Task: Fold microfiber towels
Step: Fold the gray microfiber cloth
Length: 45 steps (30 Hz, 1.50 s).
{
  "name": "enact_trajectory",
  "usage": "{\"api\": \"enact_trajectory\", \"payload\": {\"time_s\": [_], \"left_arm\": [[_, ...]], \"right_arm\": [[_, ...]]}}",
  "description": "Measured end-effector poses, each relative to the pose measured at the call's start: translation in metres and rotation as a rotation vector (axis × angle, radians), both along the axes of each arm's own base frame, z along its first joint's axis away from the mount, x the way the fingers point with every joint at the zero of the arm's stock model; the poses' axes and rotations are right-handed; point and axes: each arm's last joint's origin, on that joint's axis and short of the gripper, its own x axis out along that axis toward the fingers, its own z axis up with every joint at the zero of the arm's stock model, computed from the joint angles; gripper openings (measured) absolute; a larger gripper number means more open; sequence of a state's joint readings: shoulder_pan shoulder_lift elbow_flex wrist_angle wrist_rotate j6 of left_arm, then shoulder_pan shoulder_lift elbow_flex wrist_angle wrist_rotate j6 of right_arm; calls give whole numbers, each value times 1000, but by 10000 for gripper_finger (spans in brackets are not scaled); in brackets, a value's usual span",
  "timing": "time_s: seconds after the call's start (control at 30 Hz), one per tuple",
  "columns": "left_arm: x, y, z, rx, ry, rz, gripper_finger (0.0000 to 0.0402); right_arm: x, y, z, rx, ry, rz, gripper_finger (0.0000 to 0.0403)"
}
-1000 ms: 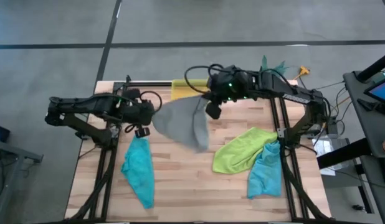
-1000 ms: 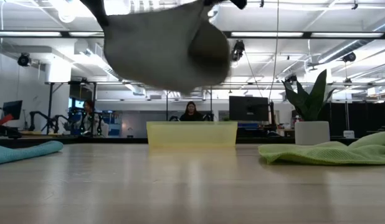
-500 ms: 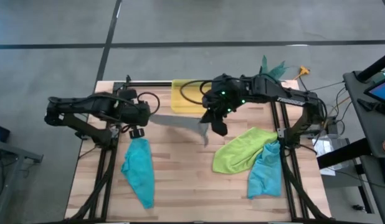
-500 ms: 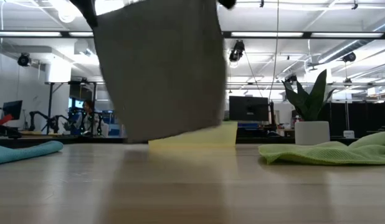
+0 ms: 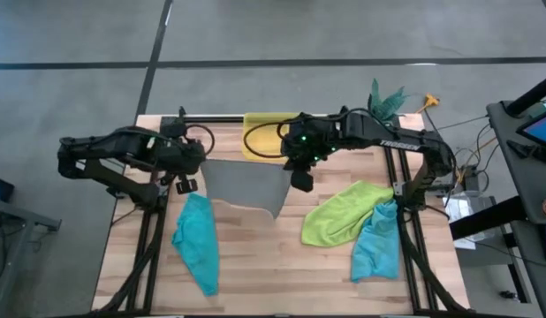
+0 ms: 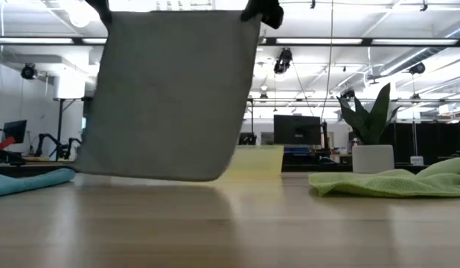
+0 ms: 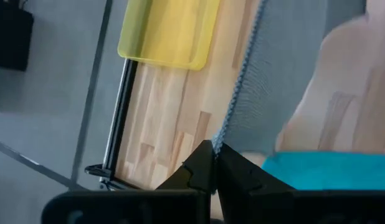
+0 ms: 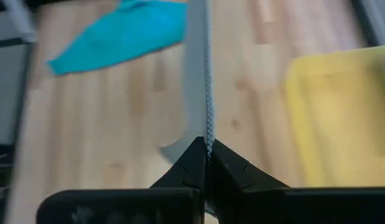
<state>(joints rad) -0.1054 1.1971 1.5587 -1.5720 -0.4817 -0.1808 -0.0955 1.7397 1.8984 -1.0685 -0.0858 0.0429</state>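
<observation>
Grey towel (image 5: 245, 184) was off the worktop (image 5: 255, 265), stretched flat between both arms. Left end effector (image 5: 186, 184) was clenched on one top corner, right end effector (image 5: 301, 181) clenched on the other. Wrist views confirmed it: the stitched hem ran straight into the closed fingertips (image 7: 212, 163) on the left and (image 8: 205, 155) on the right.

Low view showed the grey towel (image 6: 170, 97) hanging as a near-square sheet, top edge taut and level, sides roughly straight, bottom edge slightly rounded, lower corners curling. Its lower edge hung just above the worktop; whether it touched could not be told. Surface was matte, uniform grey, no obvious creases.

From above, the sheet sat at about 12 o'clock from worktop centre, just in front of the yellow bin (image 5: 266, 132) at the far edge.

Other towels lay on the worktop, unfolded:
- Teal towel (image 5: 198, 243) at roughly 8 o'clock, a crumpled elongated strip tapering to a point at the near end.
- Lime green towel (image 5: 344, 212) at about 3 o'clock, bunched, with visible folds and ridges.
- Second teal towel (image 5: 377, 243) at roughly 4 o'clock, touching the green one, rumpled.

In the low view the green towel (image 6: 394, 182) sat low and lumpy and the teal one (image 6: 29, 181) was a flat roll at the opposite side.
</observation>
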Motion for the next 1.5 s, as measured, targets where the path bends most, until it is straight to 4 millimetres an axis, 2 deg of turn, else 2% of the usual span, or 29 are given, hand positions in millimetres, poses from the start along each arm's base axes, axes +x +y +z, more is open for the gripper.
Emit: {"api": "enact_trajectory", "payload": {"time_s": [0.2,0.27,0.37,0.43,0.53,0.67,0.83,0.97,1.07,1.17,1.27,1.43,1.5], "left_arm": [[15,5,-8,112,79,-4,0],[20,6,-10,117,89,10,0],[25,4,-11,74,78,19,0],[28,2,-14,-21,62,15,0],[33,-3,-26,-154,64,17,0],[39,-13,-46,-196,70,13,0],[46,-33,-73,-326,71,-24,0],[40,-51,-90,-387,143,-74,0],[34,-60,-95,-391,175,-94,0],[29,-62,-88,-401,167,-101,0],[23,-60,-68,-432,130,-112,0],[9,-60,-10,-624,-82,-207,0],[1,-58,11,-698,-182,-270,0]], "right_arm": [[-2,-16,3,-278,21,-142,8],[-3,-19,7,-314,14,-184,8],[-8,-16,15,-254,-17,-185,8],[-12,-12,18,-181,-28,-156,8],[-15,-4,10,-93,29,-160,8],[-10,14,-15,16,121,-99,8],[-6,49,-46,138,180,43,8],[-2,80,-64,191,157,151,8],[-1,95,-71,206,146,169,8],[-1,100,-69,206,128,184,8],[-2,99,-52,227,90,203,8],[-16,89,8,347,-67,225,8],[-25,86,28,344,-124,238,8]]}}
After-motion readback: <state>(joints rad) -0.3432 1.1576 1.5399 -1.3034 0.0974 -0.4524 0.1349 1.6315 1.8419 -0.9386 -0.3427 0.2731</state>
